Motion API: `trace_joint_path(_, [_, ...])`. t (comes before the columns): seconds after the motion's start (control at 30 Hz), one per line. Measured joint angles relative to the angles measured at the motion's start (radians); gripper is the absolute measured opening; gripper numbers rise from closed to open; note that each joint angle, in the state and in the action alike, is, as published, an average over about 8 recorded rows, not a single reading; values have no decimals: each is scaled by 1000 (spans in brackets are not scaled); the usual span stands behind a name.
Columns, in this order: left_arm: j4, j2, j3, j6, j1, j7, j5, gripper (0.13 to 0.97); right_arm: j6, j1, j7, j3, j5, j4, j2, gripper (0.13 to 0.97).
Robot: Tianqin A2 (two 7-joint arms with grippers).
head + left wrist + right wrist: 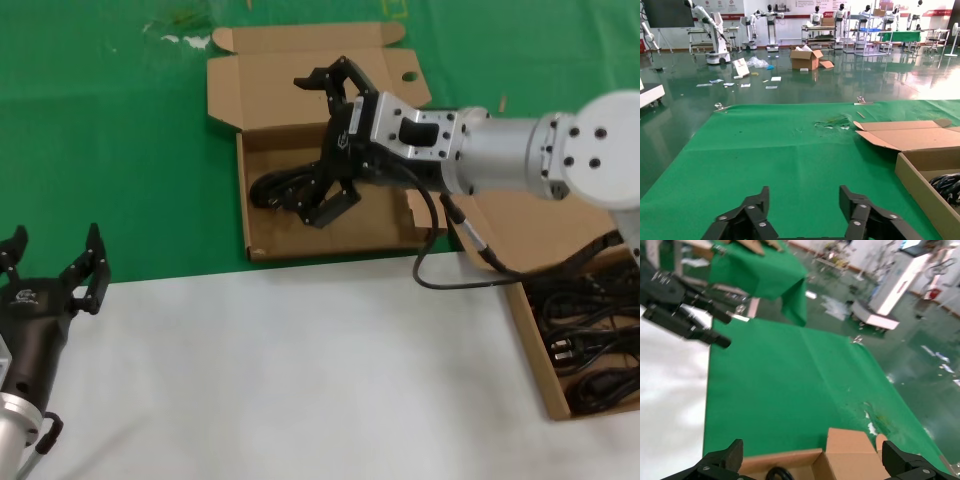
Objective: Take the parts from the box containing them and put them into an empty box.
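Note:
The holed-flap box [262, 240] lies open at the back centre on the green cloth. One black coiled cable [283, 190] lies inside it. My right gripper [322, 145] hovers over this box, open and empty, with one finger right above the cable. In the right wrist view the fingers [731, 456] stand wide apart over the box wall [785, 460] and the cable [777, 474]. The plain-lidded box [530, 350] at the right edge holds several black cables [590, 345]. My left gripper [55, 265] is parked open at the lower left.
Green cloth [110, 150] covers the far half of the table and white cloth [300, 380] the near half. The right arm's cable [450, 270] hangs between the two boxes. The left wrist view shows the open left gripper [805, 197] and the holed box's corner [920, 185].

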Motion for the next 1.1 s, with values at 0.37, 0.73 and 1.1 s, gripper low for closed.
trace_joint_path(0.37, [0, 0, 0, 0, 0, 0, 0, 644, 159, -164, -21, 85, 94, 61, -14, 966])
trace_joint_path(0.73, [0, 0, 0, 0, 0, 1, 0, 836, 317, -326, -41, 169, 188, 123, -28, 966])
trace_joint_path(1.1, [0, 0, 0, 0, 0, 0, 0, 942, 475, -488, -61, 253, 282, 184, -42, 966])
